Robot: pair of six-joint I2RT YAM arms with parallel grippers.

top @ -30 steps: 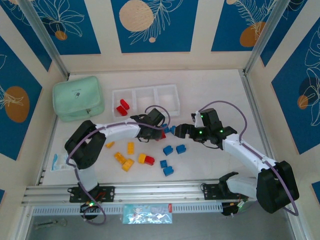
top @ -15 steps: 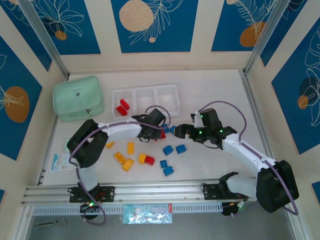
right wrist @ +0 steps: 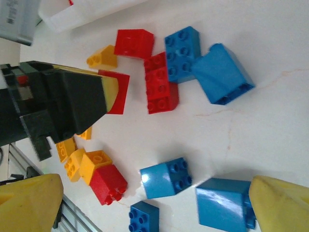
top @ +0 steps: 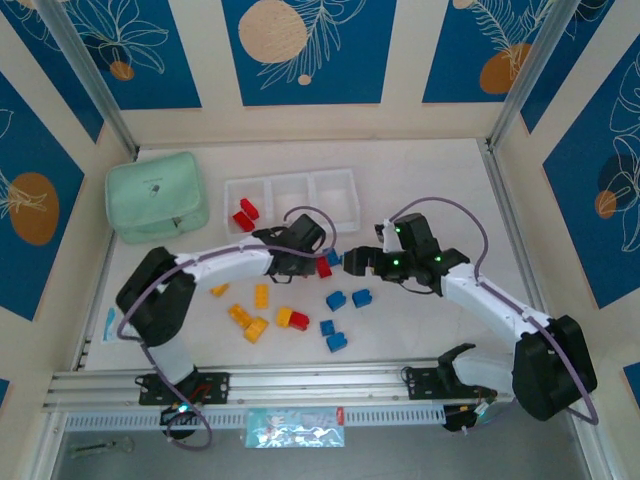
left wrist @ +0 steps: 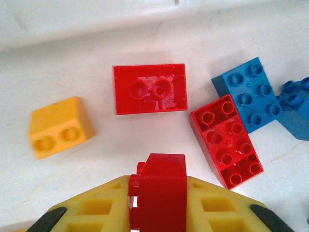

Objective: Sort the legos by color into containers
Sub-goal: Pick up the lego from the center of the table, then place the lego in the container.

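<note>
Left end effector (left wrist: pixel 158 184) clamps a red brick (left wrist: pixel 161 198) above loose legos. Best lifted clear, then carried to the reds' tray compartment (top: pixel 232 188) just ahead. Right end effector (right wrist: pixel 155 195) gapes open over blue bricks (right wrist: pixel 164 180).

Pale cream-white surface (top: pixel 420 180), glossy under even overhead light with soft shadows, boxed in on three sides by cream walls with blue panels (top: pixel 300 50) carrying white line-drawn leaves and peach or orange discs (top: pixel 272 30), same on the left wall (top: pixel 30 200) and right wall (top: pixel 610 180). Two slanted aluminium posts (top: pixel 85 75) (top: pixel 530 70) stand at the back corners, and a ribbed aluminium rail (top: pixel 320 382) runs along the near edge. A mint green pouch (top: pixel 157 195) sits back left, a small wrapper (top: pixel 117 325) lies at the left edge, and a printed packet (top: pixel 293 428) lies on the grey strip below the rail.
</note>
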